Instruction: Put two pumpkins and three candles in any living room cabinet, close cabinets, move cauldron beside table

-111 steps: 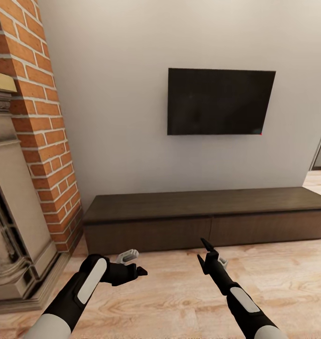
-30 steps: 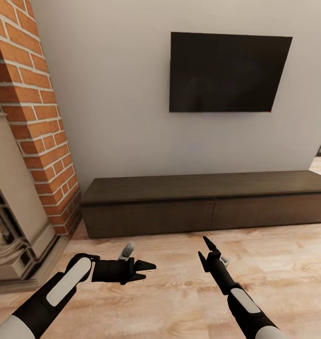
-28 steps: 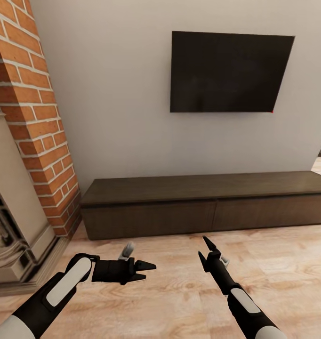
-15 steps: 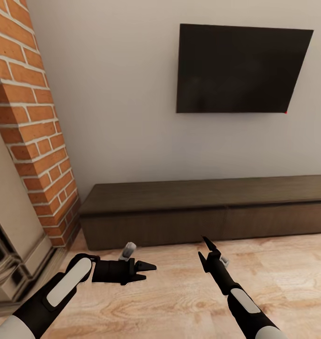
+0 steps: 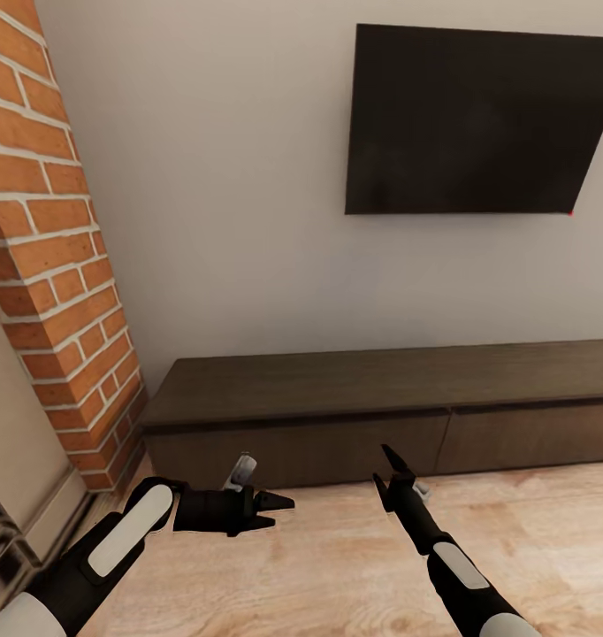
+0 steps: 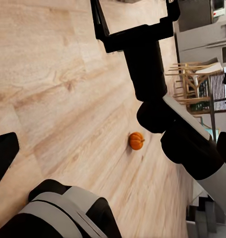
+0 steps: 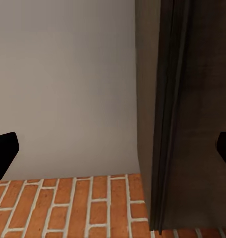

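Looks like the approach step: both tools, left (image 5: 275, 510) and right (image 5: 383, 468), spread wide and empty facing the closed cabinet (image 5: 381, 416), one pumpkin (image 6: 136, 141) on the floor, so open a drawer next.

left gripper (image 5: 279, 511) pointing sideways, fingers parted | right gripper (image 5: 383, 469) reaching forward, fingers spread, empty
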Available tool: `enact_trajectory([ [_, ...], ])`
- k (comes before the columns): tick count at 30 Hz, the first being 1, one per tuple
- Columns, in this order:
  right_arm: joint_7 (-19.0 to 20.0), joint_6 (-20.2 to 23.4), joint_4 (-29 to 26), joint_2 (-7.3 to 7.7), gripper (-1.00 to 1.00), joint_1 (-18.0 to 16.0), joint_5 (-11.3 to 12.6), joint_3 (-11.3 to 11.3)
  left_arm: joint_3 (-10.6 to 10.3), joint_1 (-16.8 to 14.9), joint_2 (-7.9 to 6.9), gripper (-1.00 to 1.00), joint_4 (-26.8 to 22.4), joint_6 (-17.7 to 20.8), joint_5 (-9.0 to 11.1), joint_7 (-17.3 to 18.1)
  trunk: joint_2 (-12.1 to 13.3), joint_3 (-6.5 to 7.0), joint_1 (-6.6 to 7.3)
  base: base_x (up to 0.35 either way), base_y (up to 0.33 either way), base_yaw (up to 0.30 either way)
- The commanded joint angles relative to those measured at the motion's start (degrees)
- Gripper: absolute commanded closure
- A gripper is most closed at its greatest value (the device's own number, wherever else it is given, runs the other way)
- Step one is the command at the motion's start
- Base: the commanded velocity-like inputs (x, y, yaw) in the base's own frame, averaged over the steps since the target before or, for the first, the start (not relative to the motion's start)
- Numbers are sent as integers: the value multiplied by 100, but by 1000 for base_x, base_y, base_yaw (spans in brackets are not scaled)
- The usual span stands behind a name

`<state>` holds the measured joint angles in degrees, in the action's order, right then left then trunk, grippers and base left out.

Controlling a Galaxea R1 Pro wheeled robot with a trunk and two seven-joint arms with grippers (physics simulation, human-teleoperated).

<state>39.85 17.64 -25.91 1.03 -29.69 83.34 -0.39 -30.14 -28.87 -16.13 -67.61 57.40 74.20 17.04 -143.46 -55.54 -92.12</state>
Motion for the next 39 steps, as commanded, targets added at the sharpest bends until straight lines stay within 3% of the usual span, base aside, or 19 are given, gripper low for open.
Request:
enact_trajectory([
  [1, 22, 62, 3, 1, -100, -3, 53, -4, -9, -5, -4, -100, 2, -1, -42, 52, -2, -6, -2, 319, 103, 0],
  [17, 106, 39, 7, -6, -100, -2, 51, -3, -9, -5, -4, -100, 2, -1, -46, 45, -2, -6, -2, 320, 98, 0],
  [22, 70, 51, 7, -6, -100, -2, 47, -119, -1, -5, -4, -100, 2, -5, -46, 45, -2, -6, -2, 310, 51, 0],
  [39, 58, 36, 114, -6, -100, -2, 50, -181, 3, -5, -4, -100, 2, -10, -46, 45, -2, -6, -2, 30, 2, 0],
])
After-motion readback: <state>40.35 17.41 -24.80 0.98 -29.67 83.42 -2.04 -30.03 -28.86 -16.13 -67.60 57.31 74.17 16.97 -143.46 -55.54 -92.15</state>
